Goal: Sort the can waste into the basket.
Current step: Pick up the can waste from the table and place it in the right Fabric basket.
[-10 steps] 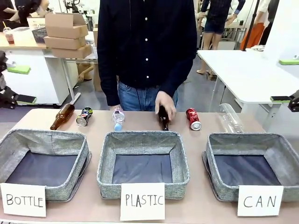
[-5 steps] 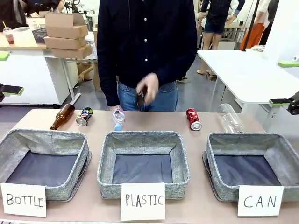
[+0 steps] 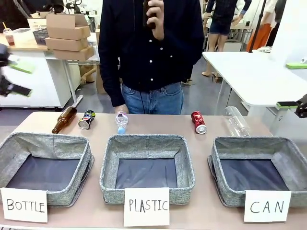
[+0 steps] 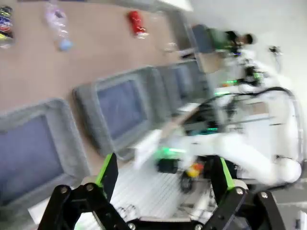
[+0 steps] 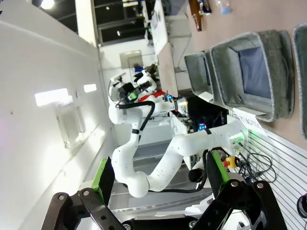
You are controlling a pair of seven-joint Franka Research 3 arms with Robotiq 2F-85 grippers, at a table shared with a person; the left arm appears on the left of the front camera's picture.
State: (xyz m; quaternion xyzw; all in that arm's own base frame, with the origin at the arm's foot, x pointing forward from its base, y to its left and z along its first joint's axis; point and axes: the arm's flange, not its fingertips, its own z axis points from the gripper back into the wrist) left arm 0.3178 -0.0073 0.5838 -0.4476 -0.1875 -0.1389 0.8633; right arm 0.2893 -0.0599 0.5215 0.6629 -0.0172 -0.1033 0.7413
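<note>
The red can [image 3: 198,122] and the dark printed can [image 3: 87,120] are glossy, dented metal with silver ends. The basket [image 3: 249,142] by the "CAN" card [image 3: 266,206] is rough grey felt-like cloth with a smooth dark lining. The card is matt white paper. The brown bottle [image 3: 64,119] is glossy glass, the table [image 3: 158,125] matt and smooth

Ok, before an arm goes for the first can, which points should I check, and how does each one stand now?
1. Left end effector open, nothing between the fingers: ok.
2. Right end effector open and empty: ok.
3. Red can lying free, nothing touching it: ok.
4. Dark can apart from the brown bottle beside it: ok, but they are close.
5. CAN basket empty inside: ok.
6. Person's hands away from the cans: raised hand ok; the other one, cannot tell.
</note>
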